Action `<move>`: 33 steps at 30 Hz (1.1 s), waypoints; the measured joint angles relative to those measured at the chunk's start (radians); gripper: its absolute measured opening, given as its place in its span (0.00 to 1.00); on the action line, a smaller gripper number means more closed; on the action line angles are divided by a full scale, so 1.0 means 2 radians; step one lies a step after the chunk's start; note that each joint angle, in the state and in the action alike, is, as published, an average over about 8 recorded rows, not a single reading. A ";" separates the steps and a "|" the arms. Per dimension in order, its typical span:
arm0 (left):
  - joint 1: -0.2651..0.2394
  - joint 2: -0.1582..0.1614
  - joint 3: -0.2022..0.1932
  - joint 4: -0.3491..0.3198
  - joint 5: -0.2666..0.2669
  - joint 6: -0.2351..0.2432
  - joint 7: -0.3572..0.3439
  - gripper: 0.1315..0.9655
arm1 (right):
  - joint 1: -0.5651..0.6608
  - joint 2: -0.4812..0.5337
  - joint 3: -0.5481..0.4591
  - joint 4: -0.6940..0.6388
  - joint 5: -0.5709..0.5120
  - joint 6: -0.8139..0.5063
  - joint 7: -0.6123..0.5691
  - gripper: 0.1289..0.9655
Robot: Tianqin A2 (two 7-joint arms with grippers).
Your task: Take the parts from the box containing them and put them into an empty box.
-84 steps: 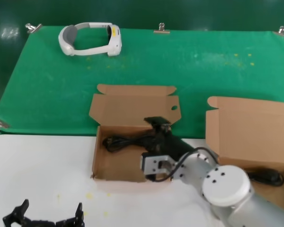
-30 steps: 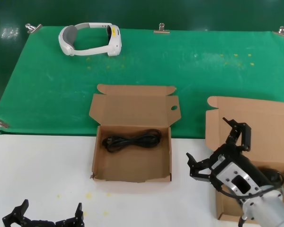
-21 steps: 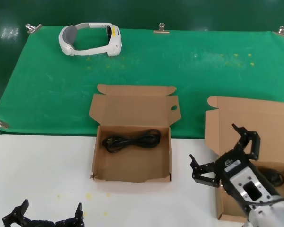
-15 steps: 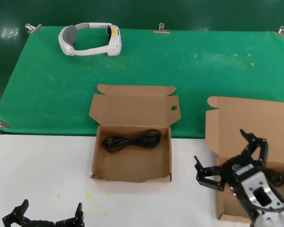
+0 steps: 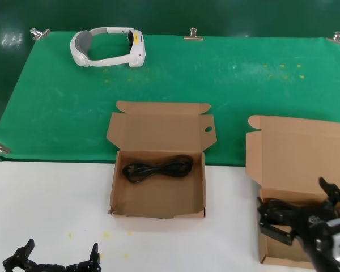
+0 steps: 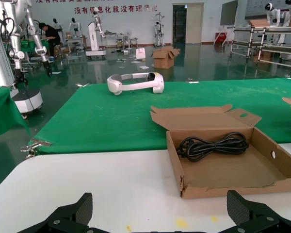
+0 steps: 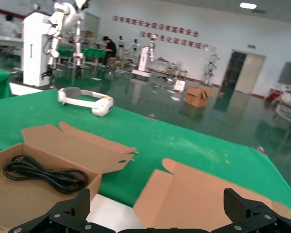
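A coiled black cable (image 5: 157, 168) lies inside the round-holed box (image 5: 158, 195) at frame centre. At lower right, the right tool (image 5: 303, 212) hangs spread open and empty over the plain-lidded box (image 5: 297, 156) (its contents are hidden). The left tool (image 5: 52, 262) waits, fingers apart, at lower left above the white counter (image 5: 45, 198).

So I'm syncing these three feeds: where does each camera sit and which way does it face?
Head: high on the robot, looking down at both boxes; left hand and right hand at the near edge.
Left wrist: low, facing the holed-lid box; own open fingers.
Right wrist: low, facing both lids; own open fingers.
All show the cable and white headset.
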 joint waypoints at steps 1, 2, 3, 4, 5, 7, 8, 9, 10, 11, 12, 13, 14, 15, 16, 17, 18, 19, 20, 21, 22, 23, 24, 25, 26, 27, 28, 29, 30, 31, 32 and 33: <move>0.000 0.000 0.000 0.000 0.000 0.000 0.000 1.00 | -0.007 -0.002 0.008 0.002 -0.006 -0.003 0.009 1.00; 0.000 0.000 0.000 0.000 0.000 0.000 0.000 1.00 | -0.013 -0.003 0.015 0.005 -0.011 -0.006 0.018 1.00; 0.000 0.000 0.000 0.000 0.000 0.000 0.000 1.00 | -0.020 -0.005 0.023 0.007 -0.017 -0.008 0.026 1.00; 0.000 0.000 0.000 0.000 0.000 0.000 0.000 1.00 | -0.026 -0.007 0.030 0.010 -0.022 -0.011 0.035 1.00; 0.000 0.000 0.000 0.000 0.000 0.000 0.000 1.00 | -0.033 -0.008 0.038 0.012 -0.028 -0.014 0.044 1.00; 0.000 0.000 0.000 0.000 0.000 0.000 0.000 1.00 | -0.046 -0.011 0.053 0.017 -0.039 -0.019 0.061 1.00; 0.000 0.000 0.000 0.000 0.000 0.000 0.000 1.00 | -0.052 -0.013 0.061 0.019 -0.045 -0.022 0.070 1.00; 0.000 0.000 0.000 0.000 0.000 0.000 0.000 1.00 | -0.059 -0.015 0.068 0.022 -0.050 -0.025 0.078 1.00; 0.000 0.000 0.000 0.000 0.000 0.000 0.000 1.00 | -0.065 -0.016 0.076 0.024 -0.056 -0.028 0.087 1.00; 0.000 0.000 0.000 0.000 0.000 0.000 0.000 1.00 | -0.072 -0.018 0.084 0.026 -0.061 -0.031 0.096 1.00; 0.000 0.000 0.000 0.000 0.000 0.000 0.000 1.00 | -0.079 -0.020 0.091 0.029 -0.067 -0.033 0.105 1.00; 0.000 0.000 0.000 0.000 0.000 0.000 0.000 1.00 | -0.085 -0.021 0.099 0.031 -0.073 -0.036 0.114 1.00; 0.000 0.000 0.000 0.000 0.000 0.000 0.000 1.00 | -0.092 -0.023 0.106 0.034 -0.078 -0.039 0.122 1.00; 0.000 0.000 0.000 0.000 0.000 0.000 0.000 1.00 | -0.097 -0.024 0.113 0.036 -0.083 -0.041 0.130 1.00; 0.000 0.000 0.000 0.000 0.000 0.000 0.000 1.00 | -0.102 -0.026 0.119 0.037 -0.087 -0.043 0.137 1.00; 0.000 0.000 0.000 0.000 0.000 0.000 0.000 1.00 | -0.107 -0.027 0.124 0.039 -0.091 -0.045 0.143 1.00; 0.000 0.000 0.000 0.000 0.000 0.000 0.000 1.00 | -0.110 -0.028 0.128 0.040 -0.094 -0.047 0.147 1.00; 0.000 0.000 0.000 0.000 0.000 0.000 0.000 1.00 | -0.113 -0.028 0.131 0.041 -0.096 -0.048 0.151 1.00; 0.000 0.000 0.000 0.000 0.000 0.000 0.000 1.00 | -0.115 -0.029 0.133 0.042 -0.098 -0.049 0.154 1.00; 0.000 0.000 0.000 0.000 0.000 0.000 0.000 1.00 | -0.116 -0.029 0.135 0.042 -0.099 -0.049 0.155 1.00; 0.000 0.000 0.000 0.000 0.000 0.000 0.000 1.00 | -0.117 -0.029 0.135 0.043 -0.099 -0.049 0.156 1.00; 0.000 0.000 0.000 0.000 0.000 0.000 0.000 1.00 | -0.117 -0.029 0.136 0.043 -0.100 -0.050 0.156 1.00; 0.000 0.000 0.000 0.000 0.000 0.000 0.000 1.00 | -0.117 -0.029 0.136 0.043 -0.100 -0.050 0.157 1.00; 0.000 0.000 0.000 0.000 0.000 0.000 0.000 1.00 | -0.117 -0.029 0.136 0.043 -0.100 -0.050 0.157 1.00; 0.000 0.000 0.000 0.000 0.000 0.000 0.000 1.00 | -0.117 -0.029 0.136 0.043 -0.100 -0.050 0.157 1.00; 0.000 0.000 0.000 0.000 0.000 0.000 0.000 1.00 | -0.117 -0.029 0.136 0.043 -0.100 -0.050 0.157 1.00; 0.000 0.000 0.000 0.000 0.000 0.000 0.000 1.00 | -0.117 -0.029 0.136 0.043 -0.100 -0.050 0.157 1.00; 0.000 0.000 0.000 0.000 0.000 0.000 0.000 1.00 | -0.117 -0.029 0.136 0.043 -0.100 -0.050 0.157 1.00; 0.000 0.000 0.000 0.000 0.000 0.000 0.000 1.00 | -0.117 -0.029 0.136 0.043 -0.100 -0.050 0.157 1.00; 0.000 0.000 0.000 0.000 0.000 0.000 0.000 1.00 | -0.117 -0.029 0.136 0.043 -0.100 -0.050 0.157 1.00; 0.000 0.000 0.000 0.000 0.000 0.000 0.000 1.00 | -0.117 -0.029 0.136 0.043 -0.100 -0.050 0.157 1.00; 0.000 0.000 0.000 0.000 0.000 0.000 0.000 1.00 | -0.117 -0.029 0.136 0.043 -0.100 -0.050 0.157 1.00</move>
